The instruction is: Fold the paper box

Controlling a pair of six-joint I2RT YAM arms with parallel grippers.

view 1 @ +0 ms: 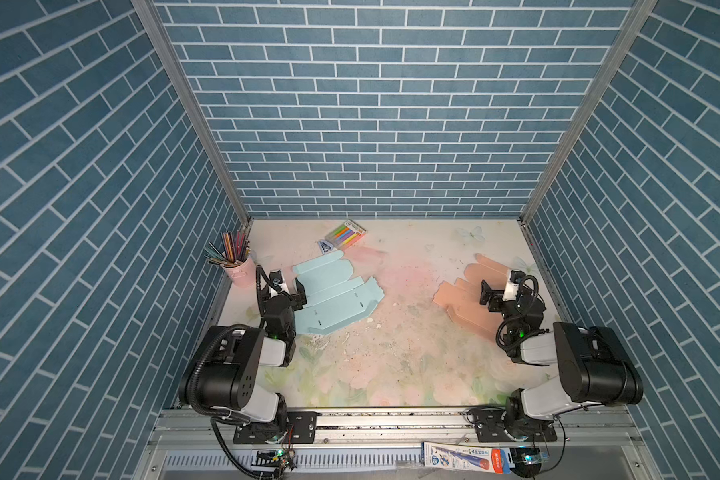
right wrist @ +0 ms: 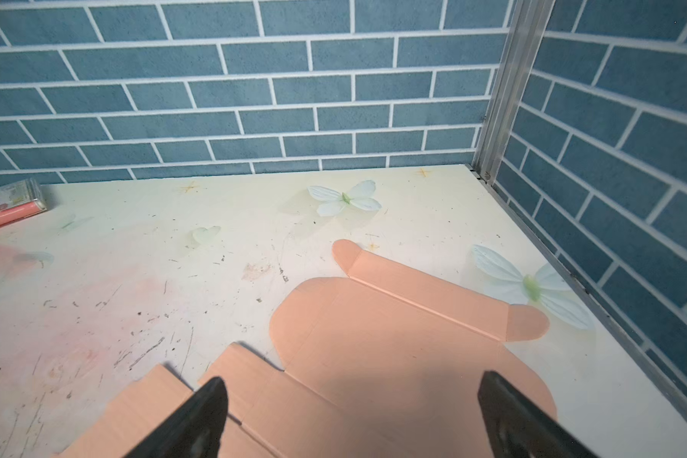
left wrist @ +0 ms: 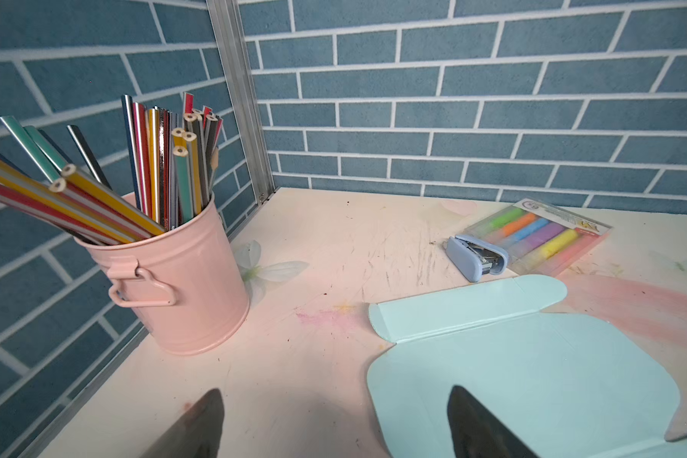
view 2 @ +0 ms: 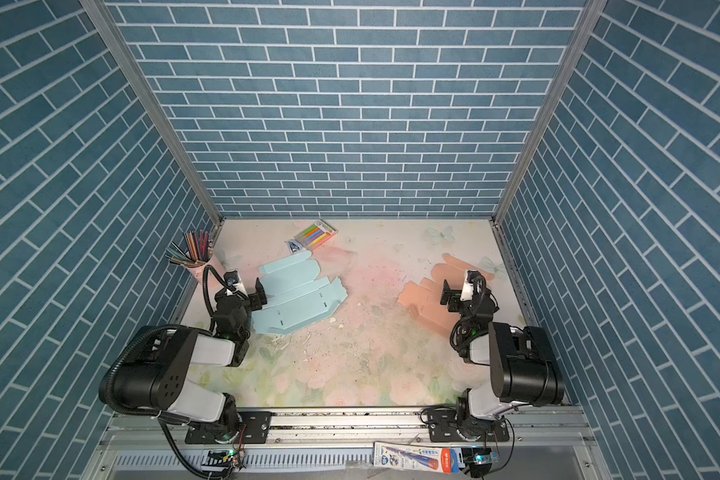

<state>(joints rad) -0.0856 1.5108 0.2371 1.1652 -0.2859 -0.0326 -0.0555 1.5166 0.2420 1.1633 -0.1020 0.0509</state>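
My left gripper point(left wrist: 335, 396) and right gripper point(right wrist: 353, 378) gaped empty; blue box point(view 1: 333, 299) and peach box point(view 1: 470, 320) lay flat, nothing folded.

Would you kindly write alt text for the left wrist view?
The open left end effector is poised over the edge of a flat, unfolded light-blue paper box on a pastel table. Beyond are a pink metal bucket of coloured pencils, a blue stapler and a pack of highlighters.

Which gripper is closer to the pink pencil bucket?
Left. The left gripper hovers open just beside the pink pencil bucket; the right gripper is on the opposite side, over the peach box blank.
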